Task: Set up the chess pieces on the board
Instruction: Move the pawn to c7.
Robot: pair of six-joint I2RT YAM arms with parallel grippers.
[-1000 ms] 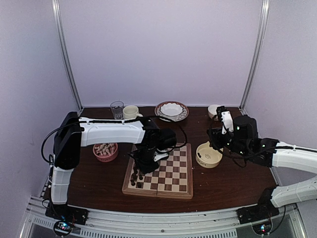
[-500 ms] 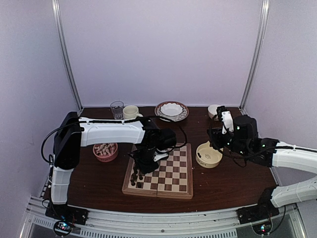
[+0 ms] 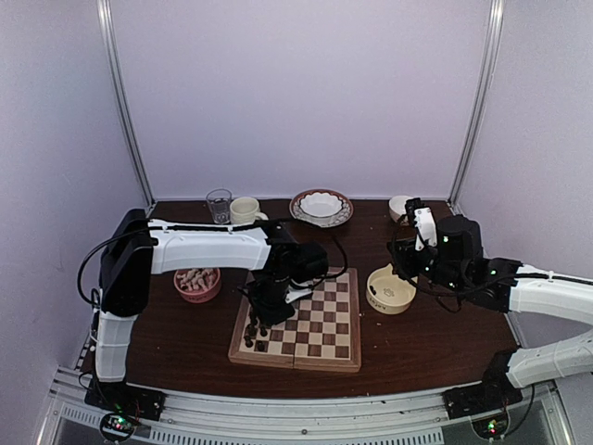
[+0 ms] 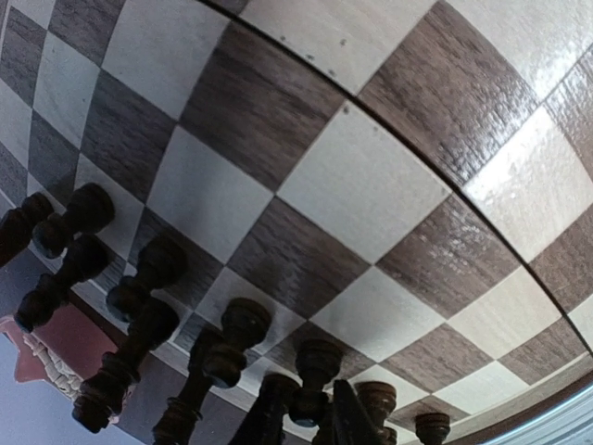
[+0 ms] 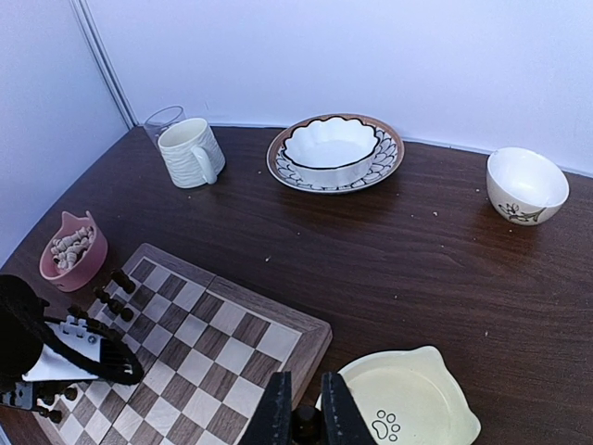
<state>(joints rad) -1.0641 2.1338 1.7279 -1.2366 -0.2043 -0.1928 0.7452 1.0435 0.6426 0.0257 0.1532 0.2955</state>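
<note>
From the top camera, my left gripper is hanging low over the left side of the square wooden board with tan and dark brown squares. The little dark brown chess pieces are standing in a bunch on the board's left rows, right under that gripper. A small pink bowl is sitting on the table just left of the board, and the pale cream pieces are lying inside it. My right gripper is hovering by a round yellow bowl, just right of the board.

Through the left wrist camera, I am seeing my two dark fingers close beside one dark piece, one finger on each side. I cannot tell if they are pinching it or letting it go. More dark pieces are standing packed close around it.

Through the right wrist camera, my right fingers are nearly closed. Something small and dark may be sitting between them, but I cannot tell what it is.

Here is what I am worrying about. The piece between my left fingers looks thin and tall, so I think it could tip over if a finger drags on it while I am lifting away. The other pieces are so near that one falling piece could knock more down. My fingers could bump those neighbours too, because there is so little room.
</note>
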